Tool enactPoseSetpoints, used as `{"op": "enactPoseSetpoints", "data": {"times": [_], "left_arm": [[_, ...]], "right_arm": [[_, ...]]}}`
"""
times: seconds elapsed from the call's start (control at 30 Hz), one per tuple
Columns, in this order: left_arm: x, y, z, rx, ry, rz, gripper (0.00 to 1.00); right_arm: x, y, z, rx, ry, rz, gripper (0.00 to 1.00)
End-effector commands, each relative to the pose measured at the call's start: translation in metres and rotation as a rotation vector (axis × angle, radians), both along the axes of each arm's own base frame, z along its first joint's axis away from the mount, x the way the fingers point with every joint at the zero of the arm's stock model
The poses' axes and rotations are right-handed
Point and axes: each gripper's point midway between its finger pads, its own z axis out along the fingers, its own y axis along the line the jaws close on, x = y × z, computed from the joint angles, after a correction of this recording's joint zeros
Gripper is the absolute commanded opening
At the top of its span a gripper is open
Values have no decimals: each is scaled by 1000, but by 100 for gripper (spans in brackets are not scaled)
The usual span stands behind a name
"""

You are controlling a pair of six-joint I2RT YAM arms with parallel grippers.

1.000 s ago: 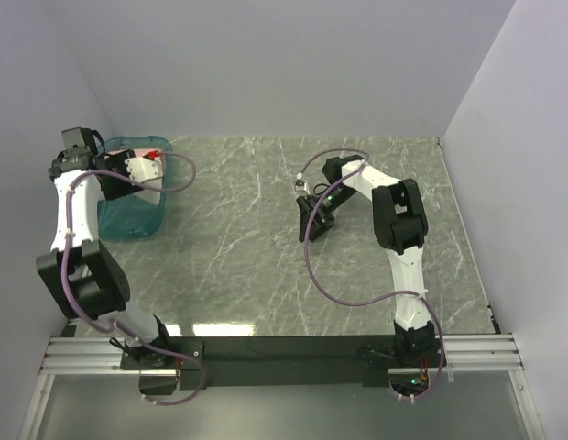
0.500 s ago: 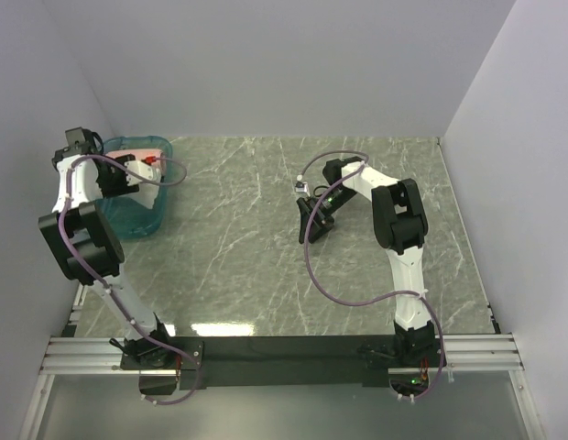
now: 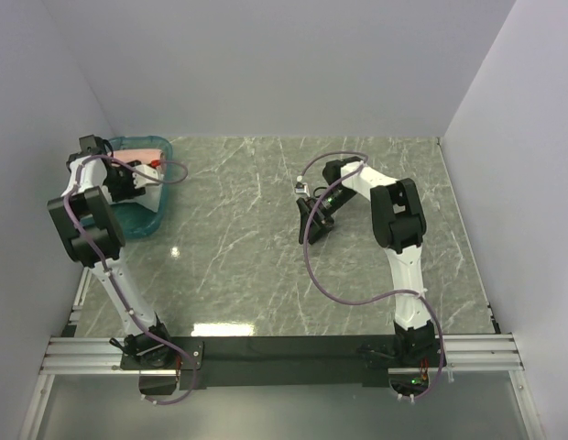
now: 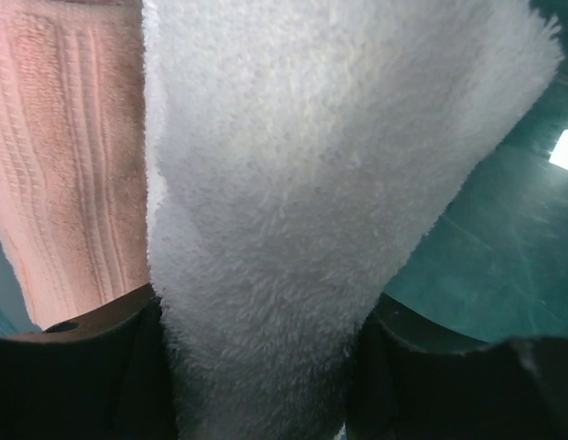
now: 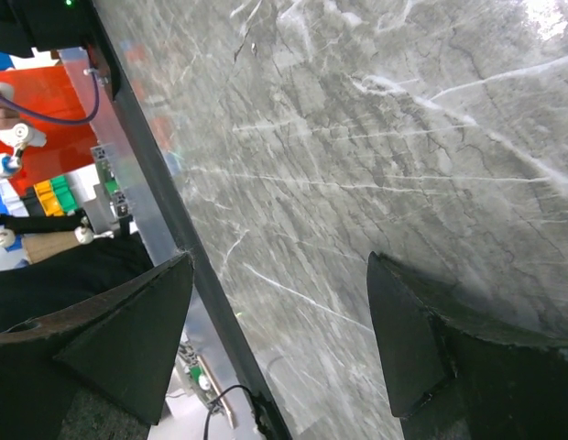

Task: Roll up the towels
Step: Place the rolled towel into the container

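Grey marble table [image 3: 238, 266], teal tray [image 3: 142, 225] on it. My left tool [image 4: 256, 367] pinches the white towel [image 4: 293, 183] inside the tray, with the pink towel [image 4: 73, 165] touching beside it. My right tool [image 5: 279, 275] is spread, empty, well apart from the tray. I'd finish lowering it into the tray beside the pink one, then let go.

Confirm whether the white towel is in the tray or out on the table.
In the tray: the white towel is clamped in the left gripper, teal floor behind.

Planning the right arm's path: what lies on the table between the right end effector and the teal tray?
Nothing: top view shows bare marble table between right end effector and teal tray.
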Motion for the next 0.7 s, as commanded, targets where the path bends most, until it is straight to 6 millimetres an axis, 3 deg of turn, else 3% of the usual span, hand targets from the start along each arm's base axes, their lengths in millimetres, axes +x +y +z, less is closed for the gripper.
{"op": "enactPoseSetpoints", "data": {"times": [0.0, 0.2, 0.43, 0.53, 0.67], "left_arm": [[31, 2, 23, 14, -129, -4, 4], [51, 10, 19, -2, -161, 42, 5], [49, 16, -5, 31, -135, 44, 13], [42, 18, -16, 46, -100, 43, 25], [30, 15, -23, 50, -65, 20, 60]], "right_arm": [[5, 0, -4, -15, -8, 16, 83], [6, 1, -6, -13, 7, 20, 83], [5, 1, -7, -14, 13, 18, 84], [3, 0, -8, -17, 15, 20, 84], [2, -1, -9, -20, 20, 21, 84]]}}
